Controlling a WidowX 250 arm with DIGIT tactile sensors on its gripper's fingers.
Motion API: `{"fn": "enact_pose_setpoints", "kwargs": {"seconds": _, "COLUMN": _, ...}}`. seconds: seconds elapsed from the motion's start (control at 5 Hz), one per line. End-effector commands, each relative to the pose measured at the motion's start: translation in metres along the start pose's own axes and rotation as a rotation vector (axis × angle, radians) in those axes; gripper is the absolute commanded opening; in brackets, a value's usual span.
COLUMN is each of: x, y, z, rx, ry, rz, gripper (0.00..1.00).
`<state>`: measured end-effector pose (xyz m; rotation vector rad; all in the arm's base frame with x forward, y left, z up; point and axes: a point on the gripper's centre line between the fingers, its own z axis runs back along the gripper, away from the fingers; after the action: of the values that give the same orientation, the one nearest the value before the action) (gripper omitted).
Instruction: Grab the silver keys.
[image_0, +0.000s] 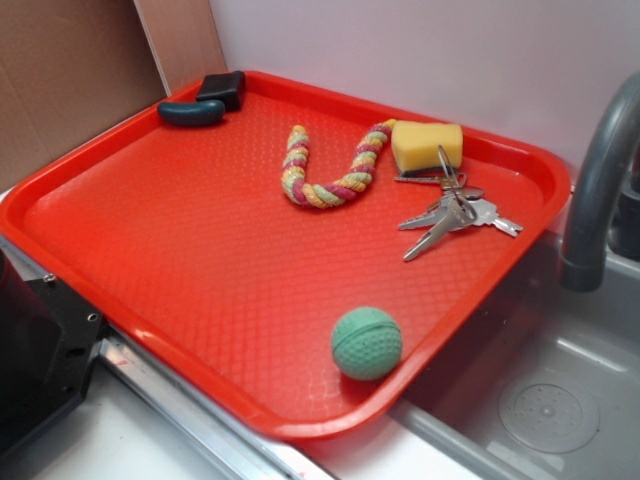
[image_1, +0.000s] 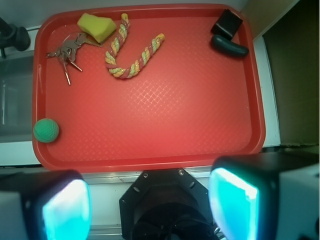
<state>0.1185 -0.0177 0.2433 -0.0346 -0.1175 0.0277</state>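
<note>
The silver keys (image_0: 455, 212) lie fanned out flat on the red tray (image_0: 200, 250), near its far right corner, just in front of a yellow sponge (image_0: 426, 145). In the wrist view the silver keys (image_1: 67, 52) sit at the tray's (image_1: 175, 110) upper left. My gripper (image_1: 150, 210) hangs high above the robot base, outside the tray's near edge and far from the keys. Its fingers (image_1: 65, 212) stand wide apart with nothing between them. The exterior view does not show the gripper.
A coloured rope toy (image_0: 330, 170) curls left of the sponge. A green ball (image_0: 366, 343) rests near the tray's front right edge. A black block (image_0: 222, 88) and a dark rounded piece (image_0: 191, 113) occupy the far left corner. A grey faucet (image_0: 600, 190) and sink (image_0: 540, 400) border the right.
</note>
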Motion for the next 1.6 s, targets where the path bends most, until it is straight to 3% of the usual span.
{"fn": "enact_pose_setpoints", "kwargs": {"seconds": 0.0, "x": 0.000, "y": 0.000, "z": 0.000, "rx": 0.000, "ry": 0.000, "rz": 0.000, "gripper": 1.00}}
{"fn": "enact_pose_setpoints", "kwargs": {"seconds": 0.2, "x": 0.047, "y": -0.030, "z": -0.019, "rx": -0.172, "ry": -0.118, "rz": 0.105, "gripper": 1.00}}
{"fn": "enact_pose_setpoints", "kwargs": {"seconds": 0.4, "x": 0.086, "y": -0.039, "z": -0.030, "rx": -0.195, "ry": -0.258, "rz": 0.294, "gripper": 1.00}}
{"fn": "enact_pose_setpoints", "kwargs": {"seconds": 0.6, "x": 0.095, "y": -0.041, "z": -0.056, "rx": -0.300, "ry": -0.170, "rz": 0.425, "gripper": 1.00}}
{"fn": "enact_pose_setpoints", "kwargs": {"seconds": 1.4, "x": 0.095, "y": -0.041, "z": -0.056, "rx": -0.300, "ry": -0.170, "rz": 0.425, "gripper": 1.00}}
